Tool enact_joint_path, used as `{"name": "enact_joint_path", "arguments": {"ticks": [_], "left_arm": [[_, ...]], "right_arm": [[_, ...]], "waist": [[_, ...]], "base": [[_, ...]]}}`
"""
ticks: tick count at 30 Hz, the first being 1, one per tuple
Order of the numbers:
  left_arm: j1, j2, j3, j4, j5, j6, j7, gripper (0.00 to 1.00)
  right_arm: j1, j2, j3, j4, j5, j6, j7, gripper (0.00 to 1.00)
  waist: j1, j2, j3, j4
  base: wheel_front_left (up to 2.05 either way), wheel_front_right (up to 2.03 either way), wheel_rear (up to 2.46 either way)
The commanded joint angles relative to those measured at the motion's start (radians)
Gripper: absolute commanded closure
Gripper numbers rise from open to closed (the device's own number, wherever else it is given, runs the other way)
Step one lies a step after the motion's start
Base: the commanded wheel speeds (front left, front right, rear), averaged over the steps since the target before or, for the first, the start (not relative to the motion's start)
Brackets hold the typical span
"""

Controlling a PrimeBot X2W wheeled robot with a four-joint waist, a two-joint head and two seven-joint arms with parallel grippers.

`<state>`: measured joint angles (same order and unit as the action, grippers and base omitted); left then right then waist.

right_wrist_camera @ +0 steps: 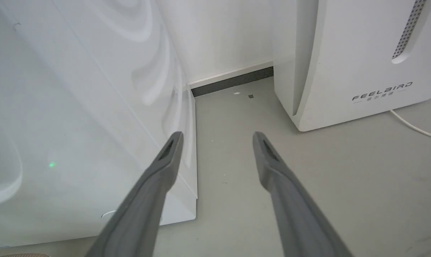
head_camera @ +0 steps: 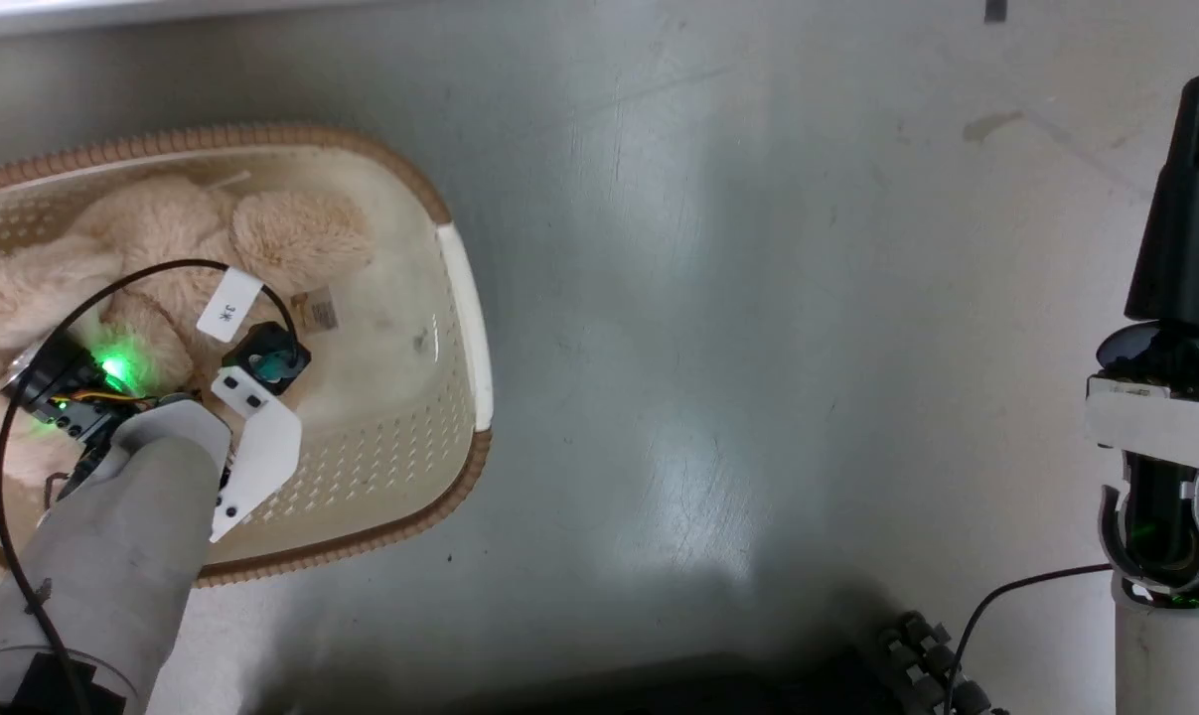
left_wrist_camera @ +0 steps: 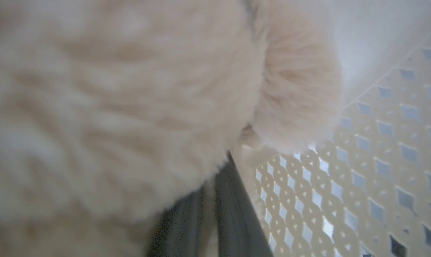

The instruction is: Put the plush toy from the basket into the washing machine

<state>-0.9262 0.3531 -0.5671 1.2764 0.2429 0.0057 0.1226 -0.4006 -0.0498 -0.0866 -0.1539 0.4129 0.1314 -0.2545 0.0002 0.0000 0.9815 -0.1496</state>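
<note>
Left gripper (left_wrist_camera: 212, 191): nearly closed, fur pinched inside — likely a hold for lifting.
Plush toy (head_camera: 162, 248): lies in the basket (head_camera: 465, 298).
Right gripper (right_wrist_camera: 217, 137): spread, empty — parked clear beside the washing machine (right_wrist_camera: 76, 107).

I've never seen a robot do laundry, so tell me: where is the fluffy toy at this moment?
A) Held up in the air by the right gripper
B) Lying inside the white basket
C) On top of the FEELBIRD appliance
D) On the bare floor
B: the plush toy lies within the walls of the basket, while the right gripper is open with nothing between its fingers, above the floor.
</note>
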Motion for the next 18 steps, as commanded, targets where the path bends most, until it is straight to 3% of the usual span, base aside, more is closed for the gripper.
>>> {"name": "enact_joint_path", "arguments": {"ticks": [1,18], "left_arm": [[-0.006,0.014,-0.001,0.014,-0.009,-0.005,0.001,1.0],[0.094,-0.049,-0.004,0.014,-0.08,-0.009,-0.125,1.0]], "right_arm": [[-0.019,0.0,-0.005,-0.003,0.008,-0.001,-0.007,0.0],[0.037,0.0,-0.021,0.091,0.01,-0.001,-0.007,0.0]], "waist": [[-0.0002,0.0,-0.01,0.0],[-0.0002,0.0,-0.198,0.019]], "base": [[0.0,0.0,0.0],[0.0,0.0,0.0]]}}
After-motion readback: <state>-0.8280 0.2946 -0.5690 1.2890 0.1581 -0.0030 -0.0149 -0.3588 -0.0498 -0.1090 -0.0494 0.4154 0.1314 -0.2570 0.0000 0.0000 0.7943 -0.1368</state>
